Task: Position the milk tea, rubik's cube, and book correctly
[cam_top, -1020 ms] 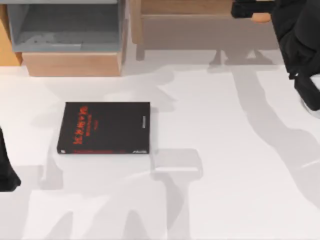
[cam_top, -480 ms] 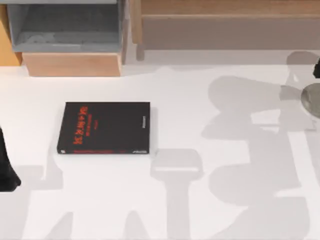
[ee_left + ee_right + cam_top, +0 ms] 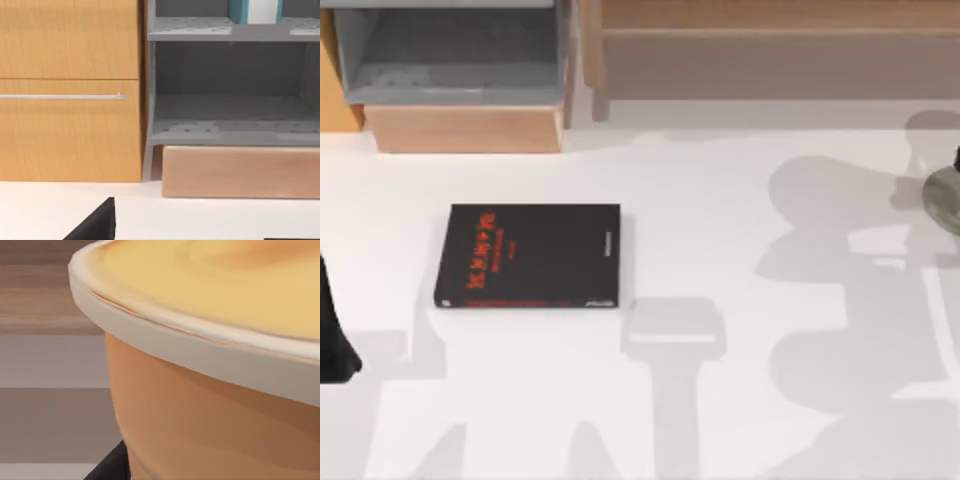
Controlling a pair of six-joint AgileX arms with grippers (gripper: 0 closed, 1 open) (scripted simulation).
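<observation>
Thin black-covered book with red lettering (image 3: 528,256) lies flat on white table (image 3: 720,400), left of centre, nothing on or against it. Behind it: grey open shelf unit (image 3: 450,60) on a pale wood base (image 3: 465,128). Grey-green round disc (image 3: 945,200) at the table's right edge. Peach-orange milk tea cup with cream rim (image 3: 210,390) sits right up against the right wrist camera. Left arm (image 3: 332,335) parked at left edge. Finger state of either gripper: cannot tell.

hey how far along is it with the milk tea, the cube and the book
Nothing looks placed yet. The book lies flat on the white table, untouched, with the left arm parked at the table's left edge. The right wrist view sits right up against the milk tea; a grip can't be confirmed. The cube's status can't be judged.
</observation>
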